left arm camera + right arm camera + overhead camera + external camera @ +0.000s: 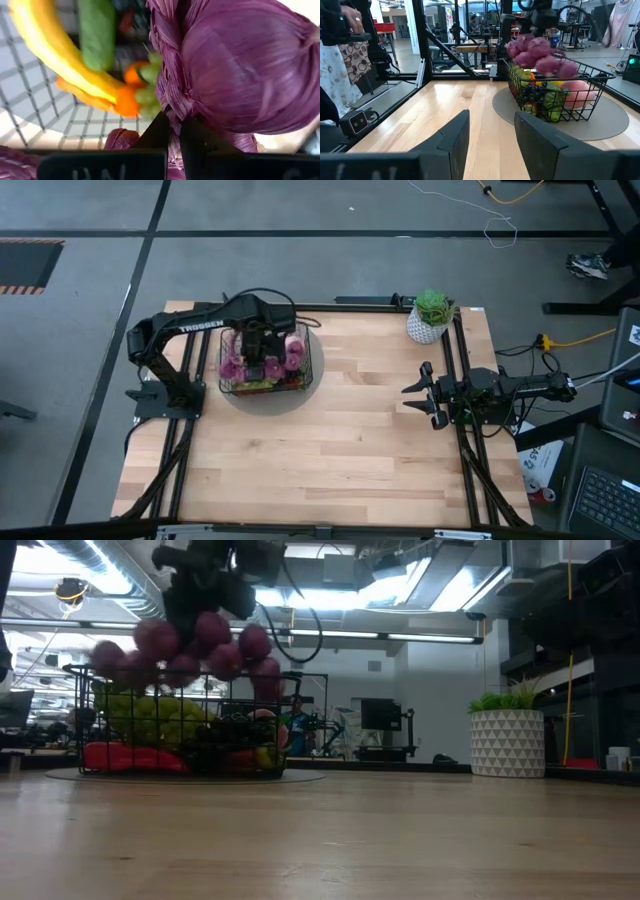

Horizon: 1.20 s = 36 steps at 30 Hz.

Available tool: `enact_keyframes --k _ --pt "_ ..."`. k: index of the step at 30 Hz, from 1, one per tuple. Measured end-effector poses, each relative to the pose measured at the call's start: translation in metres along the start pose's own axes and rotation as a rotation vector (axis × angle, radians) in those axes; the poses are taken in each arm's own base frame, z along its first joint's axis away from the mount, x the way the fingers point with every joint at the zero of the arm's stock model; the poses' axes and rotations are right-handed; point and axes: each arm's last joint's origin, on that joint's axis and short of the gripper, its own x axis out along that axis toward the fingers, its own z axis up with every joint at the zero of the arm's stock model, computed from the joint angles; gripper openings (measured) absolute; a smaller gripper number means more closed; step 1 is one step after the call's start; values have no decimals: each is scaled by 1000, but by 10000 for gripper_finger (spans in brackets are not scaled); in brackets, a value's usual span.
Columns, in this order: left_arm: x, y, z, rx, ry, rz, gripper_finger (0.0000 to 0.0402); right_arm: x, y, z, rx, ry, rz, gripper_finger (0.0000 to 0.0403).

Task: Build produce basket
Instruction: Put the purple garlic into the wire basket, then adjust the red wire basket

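The left gripper, jaws clamped on the purple string of bulbs, hangs over the basket. Released off-centre, bulbs could drape over the rim. The right gripper waits at three o'clock, jaws part-open and empty.

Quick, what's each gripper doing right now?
Left gripper: shut on the purple string of bulbs, above the basket.
Right gripper: open, empty.

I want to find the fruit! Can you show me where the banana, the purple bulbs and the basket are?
banana [55, 55], left wrist view, middle of its yellow curve.
purple bulbs [245, 65], left wrist view, side of the big bulb.
basket [592, 80], right wrist view, wire top rim at the near corner.
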Motion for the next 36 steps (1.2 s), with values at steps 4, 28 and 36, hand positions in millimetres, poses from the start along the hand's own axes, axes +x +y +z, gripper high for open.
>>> enact_keyframes --k 4,28,36 --pt "0 2 6 -11 -61 22 39 0 0 0 0 0 0 157" --pt "-59 -6 -5 -142 -141 86 127 0 0 0 0 0 0 157" --pt "-108 -39 -31 -155 -351 54 127 0 0 0 0 0 0 157"
